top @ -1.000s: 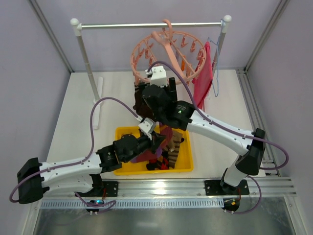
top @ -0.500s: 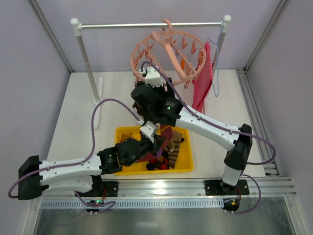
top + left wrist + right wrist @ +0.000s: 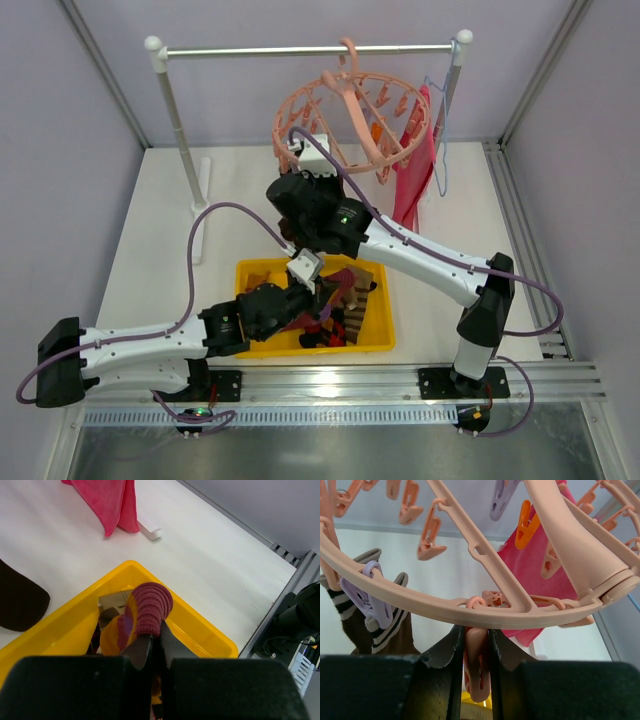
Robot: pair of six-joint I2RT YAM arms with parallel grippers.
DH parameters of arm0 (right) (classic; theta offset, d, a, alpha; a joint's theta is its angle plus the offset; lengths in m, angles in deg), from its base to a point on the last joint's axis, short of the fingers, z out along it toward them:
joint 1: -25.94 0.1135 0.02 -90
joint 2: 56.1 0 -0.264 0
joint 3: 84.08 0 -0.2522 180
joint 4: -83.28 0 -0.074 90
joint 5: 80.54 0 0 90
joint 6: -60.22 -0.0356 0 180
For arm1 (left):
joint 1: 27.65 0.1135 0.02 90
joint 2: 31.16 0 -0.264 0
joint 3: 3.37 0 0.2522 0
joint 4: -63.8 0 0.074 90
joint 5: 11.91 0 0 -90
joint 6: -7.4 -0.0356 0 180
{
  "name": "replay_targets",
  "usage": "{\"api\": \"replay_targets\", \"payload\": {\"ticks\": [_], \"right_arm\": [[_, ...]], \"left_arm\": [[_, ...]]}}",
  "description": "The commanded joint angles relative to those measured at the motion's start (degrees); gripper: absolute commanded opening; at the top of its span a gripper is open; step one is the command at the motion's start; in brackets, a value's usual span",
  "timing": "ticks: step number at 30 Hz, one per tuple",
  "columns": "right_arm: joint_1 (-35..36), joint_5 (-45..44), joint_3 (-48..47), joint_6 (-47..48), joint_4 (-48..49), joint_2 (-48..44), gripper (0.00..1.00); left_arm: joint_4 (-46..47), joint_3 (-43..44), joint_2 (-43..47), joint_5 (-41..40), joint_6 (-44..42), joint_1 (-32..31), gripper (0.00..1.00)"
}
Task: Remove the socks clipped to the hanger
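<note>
The salmon-pink ring hanger [image 3: 350,105] hangs by its hook from the rail. My right gripper [image 3: 476,639] is right under its ring [image 3: 445,607], shut on a dangling pink clip peg [image 3: 479,680]. Left of it, a brown sock with cream stripes [image 3: 395,630] hangs from a lilac peg [image 3: 367,597]. My left gripper [image 3: 156,641] is shut on the cuff of a maroon, purple and yellow sock [image 3: 149,607] over the yellow bin [image 3: 205,627]. Other socks [image 3: 348,290] lie in that bin [image 3: 252,346].
A plain pink-red cloth [image 3: 415,165] and a thin wire hanger [image 3: 441,110] hang at the rail's right end. The rack's left post [image 3: 180,130] and white foot [image 3: 203,205] stand left of the bin. Metal rails run along the table's front and right edges.
My right gripper closed on a clip peg at the hanger's ring; the hanger swung a little to the right. The left gripper has kept its hold on the sock.
</note>
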Motion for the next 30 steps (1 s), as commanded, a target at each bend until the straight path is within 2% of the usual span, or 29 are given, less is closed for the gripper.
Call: {"api": "replay_targets", "payload": {"ticks": [1, 4, 6, 8, 9, 12, 15, 18, 22, 26, 30], "right_arm": [[1.9, -3.2, -0.1, -0.2, 1.4, 0.6, 0.04], [2.0, -2.9, 0.6, -0.2, 1.7, 0.2, 0.04], [2.1, -2.4, 1.4, -0.3, 2.0, -0.3, 0.34], [2.0, -1.9, 1.8, -0.6, 1.7, -0.9, 0.75], [2.0, -0.9, 2.0, -1.5, 1.4, -1.6, 0.80], [2.1, 0.8, 3.7, -2.6, 1.3, -4.1, 0.89], [2.4, 3.1, 7.1, -3.1, 3.2, -7.1, 0.94], [2.8, 5.4, 12.1, -2.9, 6.1, -11.8, 0.96], [2.9, 9.6, 20.9, -3.7, 9.2, -19.1, 0.99], [2.8, 11.1, 28.9, -4.7, 13.3, -28.7, 1.00], [2.6, 11.1, 35.8, -6.1, 14.2, -33.9, 1.00]], "left_arm": [[2.4, 2.1, -0.7, 0.7, -1.7, -0.4, 0.00], [2.4, 2.2, -0.8, 0.6, -1.7, -0.4, 0.00], [2.4, 2.1, -0.7, 0.1, -1.8, -0.3, 0.00], [2.3, 2.0, -0.6, -0.5, -2.0, -0.3, 0.00], [2.3, 1.9, -0.4, -1.0, -2.2, -0.4, 0.00], [1.9, 1.7, 0.2, -3.2, -3.0, -0.3, 0.00], [2.0, 0.9, 1.1, -5.4, -4.5, -0.3, 0.00], [2.1, 0.4, 3.1, -7.7, -5.7, -0.1, 0.00], [0.3, 0.8, 6.0, -6.8, -8.2, 0.2, 0.00], [-5.5, 6.0, 11.6, -5.2, -7.8, 0.5, 0.00], [-10.2, 10.8, 15.6, -1.9, -6.6, 0.4, 0.00]]}}
